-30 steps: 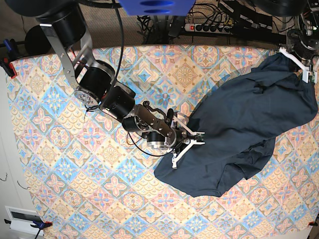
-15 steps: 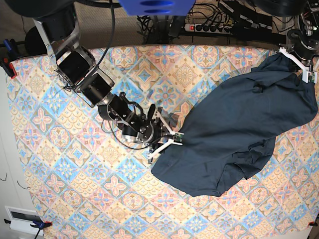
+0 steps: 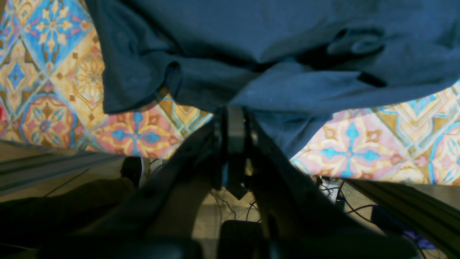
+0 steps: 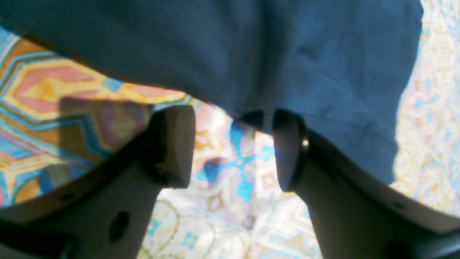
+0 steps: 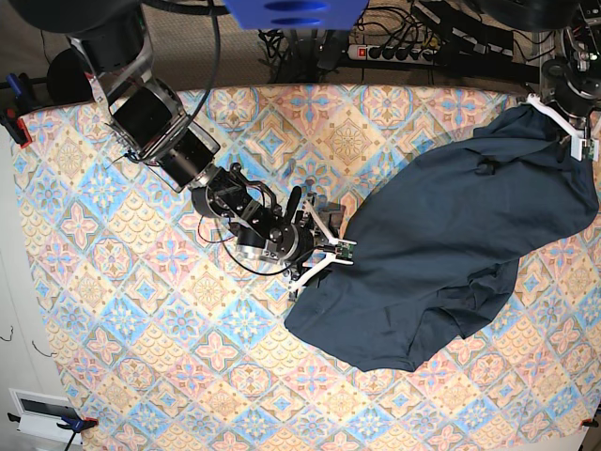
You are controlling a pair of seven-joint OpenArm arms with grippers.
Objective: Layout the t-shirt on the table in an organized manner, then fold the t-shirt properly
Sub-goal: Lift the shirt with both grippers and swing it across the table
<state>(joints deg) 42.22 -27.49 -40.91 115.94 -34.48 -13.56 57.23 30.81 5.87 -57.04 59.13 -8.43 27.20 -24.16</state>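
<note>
The dark navy t-shirt [image 5: 451, 244] lies rumpled in a diagonal band from the table's far right corner toward the middle of the patterned table [image 5: 113, 282]. My right gripper [image 5: 331, 256] stands open at the shirt's lower left edge. In the right wrist view its fingers [image 4: 172, 144] are spread with table cloth between them, and the t-shirt [image 4: 251, 54] hem just touches the right one. My left gripper [image 5: 556, 111] is shut on the shirt at the far right corner. In the left wrist view this gripper [image 3: 235, 118] pinches a fold of the t-shirt [image 3: 287, 36] near the table edge.
A power strip with cables [image 5: 394, 52] lies beyond the table's far edge. A clamp [image 5: 14, 117] grips the left edge, and a white box [image 5: 42, 413] sits off the near left corner. The right arm's links [image 5: 178, 141] stretch over the far left of the table.
My right gripper pulled the shirt's lower left edge leftward, then opened and let it go. The left gripper has stayed shut on the far corner.
</note>
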